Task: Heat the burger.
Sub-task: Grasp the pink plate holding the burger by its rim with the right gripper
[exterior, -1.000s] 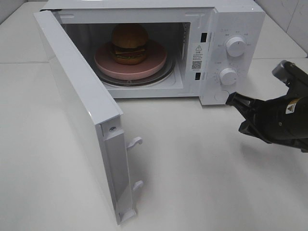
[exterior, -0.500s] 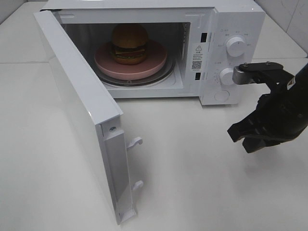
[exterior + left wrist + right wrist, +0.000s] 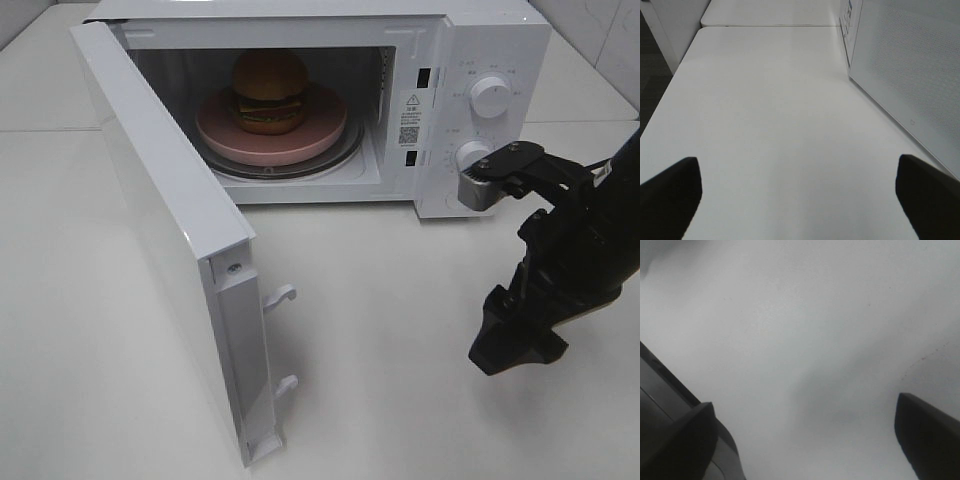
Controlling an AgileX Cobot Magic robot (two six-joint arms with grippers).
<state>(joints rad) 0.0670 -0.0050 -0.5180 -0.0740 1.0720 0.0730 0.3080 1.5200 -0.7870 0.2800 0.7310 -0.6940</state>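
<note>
The burger (image 3: 270, 90), with a domed brown bun, sits on a round pink plate (image 3: 316, 134) inside the white microwave (image 3: 480, 40). The microwave's door (image 3: 170, 220) stands wide open, swung toward the front left. My right gripper (image 3: 512, 352) points down at the table in front of the control panel, close to the lower dial. In the right wrist view the right gripper (image 3: 805, 435) is open over bare white table, with nothing between its fingers. My left gripper (image 3: 800, 200) is open too and holds nothing; it does not show in the high view.
Two round dials (image 3: 490, 95) (image 3: 471, 158) sit on the microwave's right panel. Door latch hooks (image 3: 282, 296) stick out from the door's free edge. In the left wrist view the door's outer face (image 3: 910, 75) runs beside the left gripper, and the table edge (image 3: 670, 100) is on the other side.
The right gripper stayed close to the microwave's lower panel, tilted down toward the table and opened. The burger, plate and door have not moved.
</note>
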